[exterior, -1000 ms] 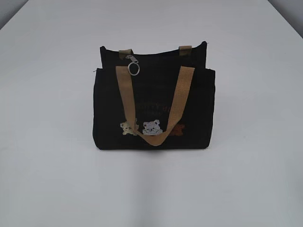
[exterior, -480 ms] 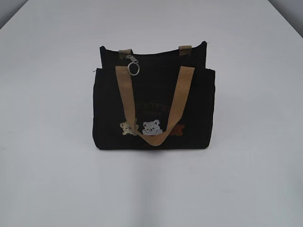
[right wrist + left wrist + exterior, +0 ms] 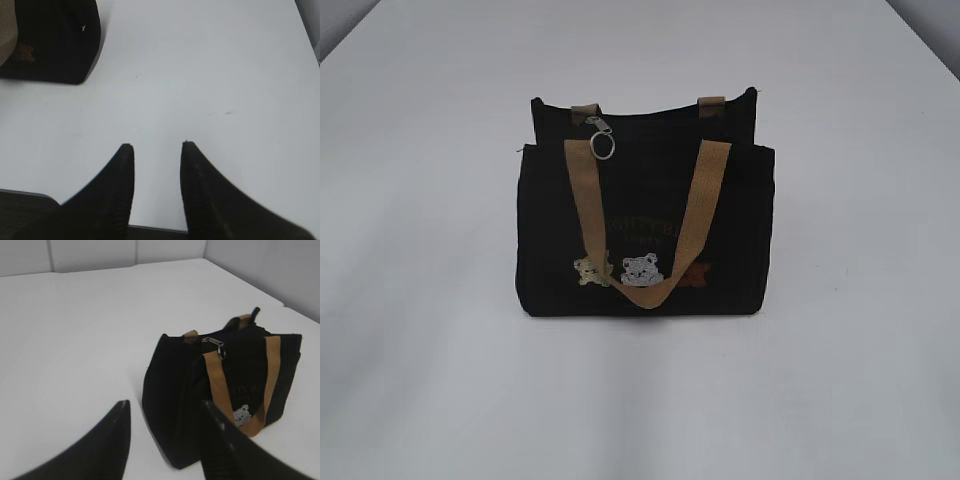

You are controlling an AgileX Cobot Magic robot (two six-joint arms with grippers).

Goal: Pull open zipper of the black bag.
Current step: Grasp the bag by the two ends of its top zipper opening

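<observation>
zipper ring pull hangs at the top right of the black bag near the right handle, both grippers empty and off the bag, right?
Not quite. In the exterior view the zipper with its ring pull hangs at the top left of the black bag, beside the left end of the front handle. The rest holds: the left gripper and right gripper are empty and clear of the bag.

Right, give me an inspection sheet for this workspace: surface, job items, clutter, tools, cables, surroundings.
Surface: white table, bare around the bag.
Job items: black bag stands upright mid-table; zipper sits near the top's left end, ring pull dangling; not yet pulled.
Clutter: nothing seen.
Tools: left tool open, empty, short of the bag; right tool open, empty, over bare table, the bag to its upper left.
Cables: nothing seen.
Surroundings: pale wall panels behind the table.
</observation>
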